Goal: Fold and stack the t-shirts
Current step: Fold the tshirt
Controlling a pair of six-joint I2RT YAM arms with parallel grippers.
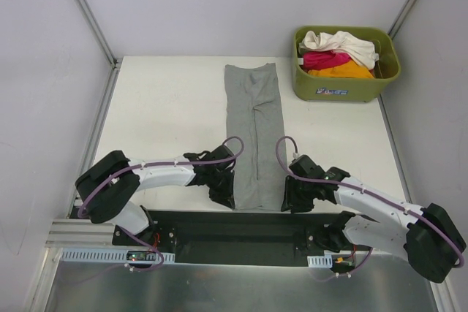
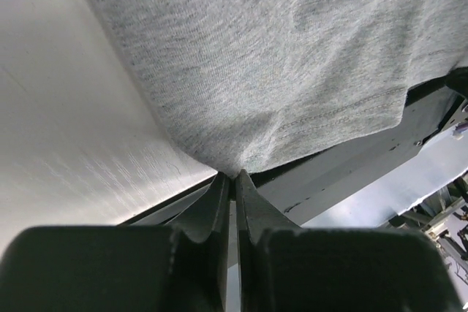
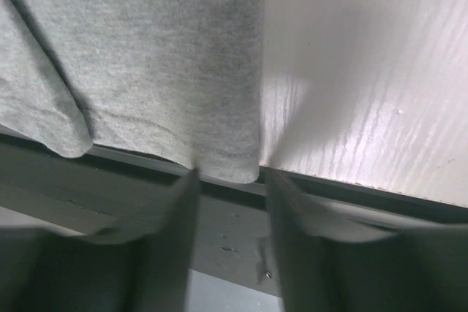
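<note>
A t-shirt [image 1: 254,133] lies in a long strip on the bench [image 1: 168,100], running from between the two sets of jaws straight away toward the far edge. Its near left corner is caught at the tips of the left jaws. Its near right corner sits between the parted right jaws. Well beyond the right jaws, to their right, stands a bin [image 1: 344,87] with a heap of t-shirts [image 1: 338,52] in it.

Both arms reach forward low, left pincer [image 2: 235,174] pinched closed on the grey t-shirt [image 1: 252,129], right pincer [image 3: 230,174] spread open.
</note>
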